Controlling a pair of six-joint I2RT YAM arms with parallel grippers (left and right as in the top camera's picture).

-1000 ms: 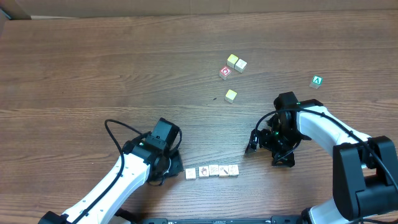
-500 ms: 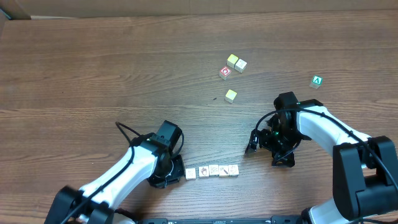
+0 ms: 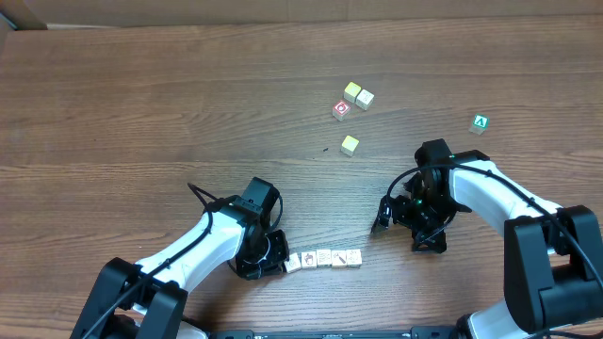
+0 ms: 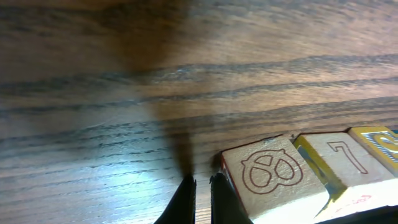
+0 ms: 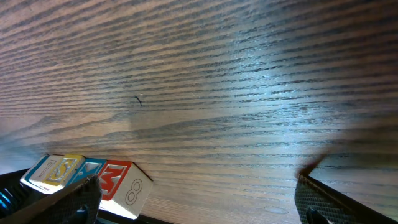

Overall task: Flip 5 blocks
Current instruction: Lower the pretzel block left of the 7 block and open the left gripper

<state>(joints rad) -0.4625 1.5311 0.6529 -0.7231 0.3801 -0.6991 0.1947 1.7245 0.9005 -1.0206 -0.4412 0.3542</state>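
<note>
Found the five blocks point(image 3: 323, 258) set side by side in a short row on the near part of the table point(image 3: 141, 94), between the two arms and closer to the left one. Read whitish tops with small dark pictures from overhead. Noted the leftmost block point(image 3: 293, 263) sitting a touch lower than its neighbours, slightly out of line. Made out, through the left wrist camera, a brown pretzel outline on that block, a brown 7 on the next block point(image 4: 345, 155), and only a yellow-and-blue corner of a third at the edge of view.

Found the left gripper point(image 3: 280, 265) down at table level at the row's left end, jaws brought together to a thin slit with nothing between them. Saw its fingertips point(image 4: 183, 199) just beside the pretzel block's left corner, contact not clear.

Found the right gripper point(image 3: 405, 234) to the right of the row and apart from it, jaws spread fully wide and empty, low over bare wood. Caught, in the right wrist view, coloured side faces at lower left, among them a red-sided block point(image 5: 127, 183) marked with an 8.

Counted, farther back, two yellow-topped cubes point(image 3: 352, 91) and a white-topped one, two of them touching and one alone nearer the row. Spotted a red-faced cube point(image 3: 341, 109) just beside the pair and a green "A" cube point(image 3: 480, 122) well apart to the right.
</note>
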